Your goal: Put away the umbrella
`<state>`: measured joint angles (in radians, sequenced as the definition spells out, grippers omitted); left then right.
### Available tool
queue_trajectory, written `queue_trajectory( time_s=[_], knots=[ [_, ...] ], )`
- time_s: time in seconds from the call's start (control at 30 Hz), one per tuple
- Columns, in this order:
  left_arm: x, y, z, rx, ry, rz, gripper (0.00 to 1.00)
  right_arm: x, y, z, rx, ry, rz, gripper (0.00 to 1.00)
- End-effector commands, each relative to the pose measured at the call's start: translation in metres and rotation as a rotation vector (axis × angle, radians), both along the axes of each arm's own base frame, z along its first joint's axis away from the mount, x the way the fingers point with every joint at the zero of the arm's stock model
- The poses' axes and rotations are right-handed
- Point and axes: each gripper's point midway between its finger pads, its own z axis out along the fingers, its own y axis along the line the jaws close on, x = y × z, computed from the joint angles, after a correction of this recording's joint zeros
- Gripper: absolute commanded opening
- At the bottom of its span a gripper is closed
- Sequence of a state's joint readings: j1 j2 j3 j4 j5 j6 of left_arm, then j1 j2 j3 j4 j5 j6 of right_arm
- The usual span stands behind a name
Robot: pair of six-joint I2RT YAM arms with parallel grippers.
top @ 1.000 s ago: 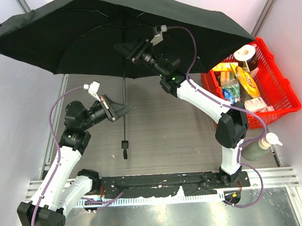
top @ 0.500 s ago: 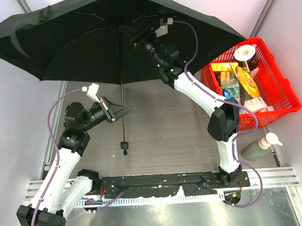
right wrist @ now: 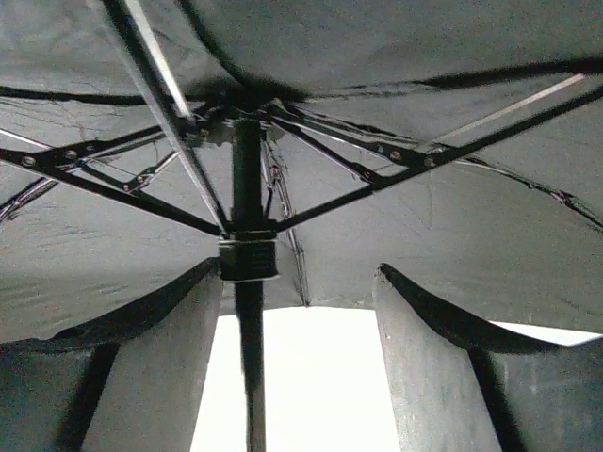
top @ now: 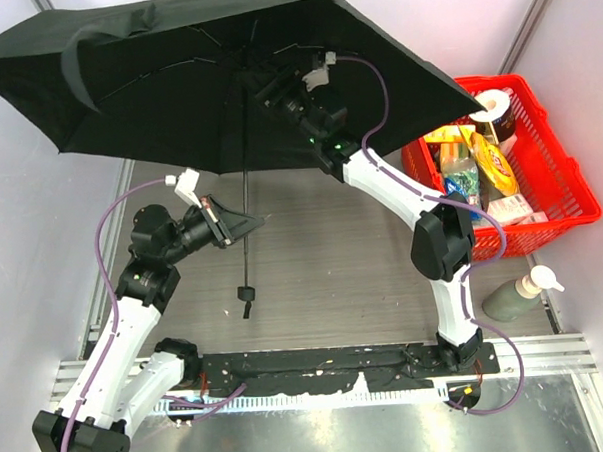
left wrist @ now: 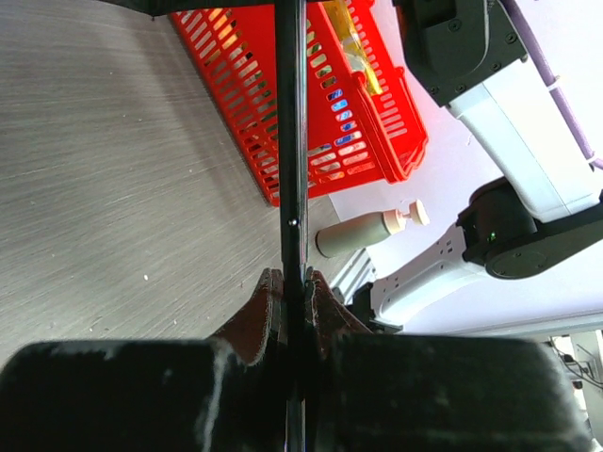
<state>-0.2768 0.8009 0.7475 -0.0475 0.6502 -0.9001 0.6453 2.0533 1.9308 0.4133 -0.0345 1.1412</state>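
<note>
Black canopy of the umbrella [top: 175, 81] stands open over the far left of the table [top: 334, 275], its shaft [left wrist: 291, 141] pinched by the closed left gripper [top: 247, 221]. The right gripper [right wrist: 300, 282] gapes beside the runner [right wrist: 248, 256]; closing off-centre, it may catch a rib [right wrist: 415, 151] and bend it.

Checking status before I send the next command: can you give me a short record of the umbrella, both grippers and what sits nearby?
umbrella: open, canopy spread above the far side of the table
shaft: clamped low down, above the handle
left gripper: shut on the shaft
right gripper: open, up under the canopy; the slider shows in the gap between its fingers, not gripped
basket: red, on the right, full of items
bottle: on the near side of the basket
task state: umbrella not yet folded
</note>
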Motion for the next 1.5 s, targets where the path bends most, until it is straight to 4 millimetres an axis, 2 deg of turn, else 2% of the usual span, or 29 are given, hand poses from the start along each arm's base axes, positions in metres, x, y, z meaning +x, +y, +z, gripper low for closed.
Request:
queue_trajectory(
  time_s=[0.0, 0.27, 0.37, 0.7, 0.8, 0.83, 0.93, 1.03, 1.07, 1.1, 1.17, 1.27, 1.37, 1.4, 1.47],
  knots=[
    [-0.010, -0.003, 0.034, -0.021, -0.154, -0.042, 0.00, -0.010, -0.014, 0.050, 0.101, -0.084, 0.000, 0.67],
    [-0.014, -0.007, 0.033, -0.107, -0.125, -0.066, 0.00, -0.013, -0.019, 0.071, 0.241, -0.137, 0.069, 0.63],
    [-0.015, -0.008, 0.036, -0.133, -0.131, -0.075, 0.00, -0.014, -0.025, 0.079, 0.293, -0.151, 0.085, 0.58],
    [-0.017, -0.011, 0.043, -0.176, -0.137, -0.096, 0.00, -0.018, -0.018, 0.084, 0.371, -0.171, 0.193, 0.48],
    [-0.017, -0.011, 0.044, -0.195, -0.133, -0.101, 0.00, -0.019, -0.015, 0.081, 0.345, -0.169, 0.191, 0.57],
    [-0.018, -0.012, 0.046, -0.201, -0.139, -0.105, 0.00, -0.018, -0.014, 0.079, 0.343, -0.166, 0.191, 0.55],
    [-0.019, -0.012, 0.047, -0.213, -0.141, -0.110, 0.00, -0.018, -0.017, 0.083, 0.350, -0.176, 0.190, 0.47],
    [-0.020, -0.013, 0.047, -0.221, -0.134, -0.118, 0.00, -0.016, -0.014, 0.083, 0.349, -0.176, 0.194, 0.43],
    [-0.021, -0.013, 0.046, -0.220, -0.135, -0.117, 0.00, -0.018, -0.014, 0.089, 0.356, -0.185, 0.202, 0.37],
    [-0.020, -0.012, 0.044, -0.220, -0.130, -0.114, 0.00, -0.016, -0.011, 0.086, 0.352, -0.176, 0.204, 0.34],
    [-0.021, -0.012, 0.044, -0.221, -0.130, -0.113, 0.00, -0.014, -0.014, 0.090, 0.353, -0.185, 0.196, 0.22],
    [-0.020, -0.012, 0.039, -0.217, -0.122, -0.108, 0.00, -0.013, -0.018, 0.095, 0.372, -0.186, 0.200, 0.01],
    [-0.016, -0.011, 0.033, -0.201, -0.114, -0.089, 0.00, -0.009, -0.018, 0.093, 0.378, -0.142, 0.214, 0.01],
    [-0.014, -0.010, 0.030, -0.185, -0.113, -0.074, 0.00, -0.007, -0.015, 0.085, 0.372, -0.087, 0.227, 0.01],
    [-0.005, -0.006, 0.019, -0.110, -0.122, -0.034, 0.00, -0.015, -0.015, 0.089, 0.350, -0.067, 0.255, 0.01]
  ],
)
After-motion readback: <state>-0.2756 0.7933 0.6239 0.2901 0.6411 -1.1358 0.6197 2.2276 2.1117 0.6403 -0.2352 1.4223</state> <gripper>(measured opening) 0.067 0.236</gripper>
